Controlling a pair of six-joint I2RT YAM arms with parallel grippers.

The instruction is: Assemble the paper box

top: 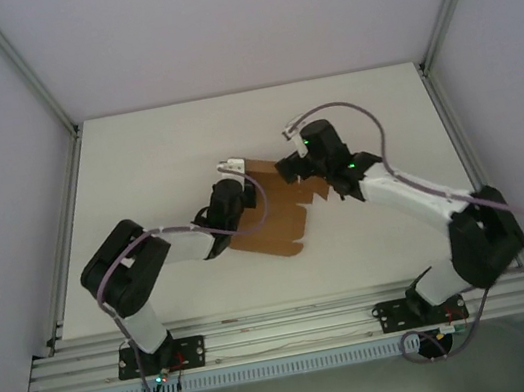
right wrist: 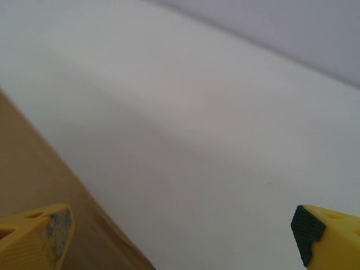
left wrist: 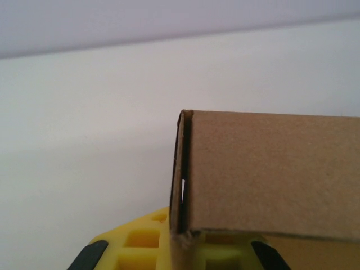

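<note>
Paper box (top: pixel 276 216) lies part-folded mid-desk (top: pixel 155 164), one wall upright at the left pincer (left wrist: pixel 180 253), which grips it, while the right pincer (right wrist: pixel 180 236) gapes wide and empty at its far right.

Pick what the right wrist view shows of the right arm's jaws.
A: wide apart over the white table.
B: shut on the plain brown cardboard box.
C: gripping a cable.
A: the right arm's jaws stand wide apart with white table between them; the plain brown cardboard box lies to one side.
</note>
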